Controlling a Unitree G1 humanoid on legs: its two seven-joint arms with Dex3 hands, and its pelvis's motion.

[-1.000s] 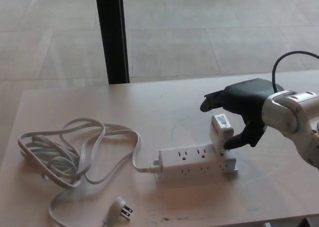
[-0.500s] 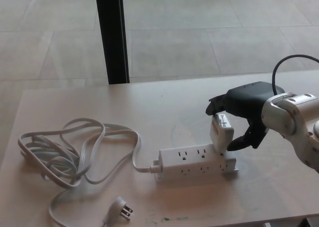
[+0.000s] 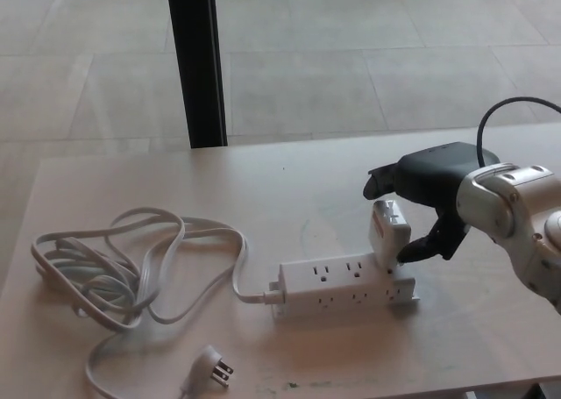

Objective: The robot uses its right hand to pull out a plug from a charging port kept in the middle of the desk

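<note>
White plug (image 3: 388,235) sits on the power strip (image 3: 344,286), between the right hand's (image 3: 427,188) open fingers (image 3: 419,248)

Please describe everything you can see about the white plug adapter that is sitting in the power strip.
The white plug adapter is a small, blocky piece that looks like plastic, with a darker marking on its top face and a reddish mark on its side. It stands at the right end of the white power strip, tilted rather than straight, its base still at the strip's top row. The black right hand reaches over it, one fingertip against its right side. Whether the prongs are still seated cannot be seen.
</note>
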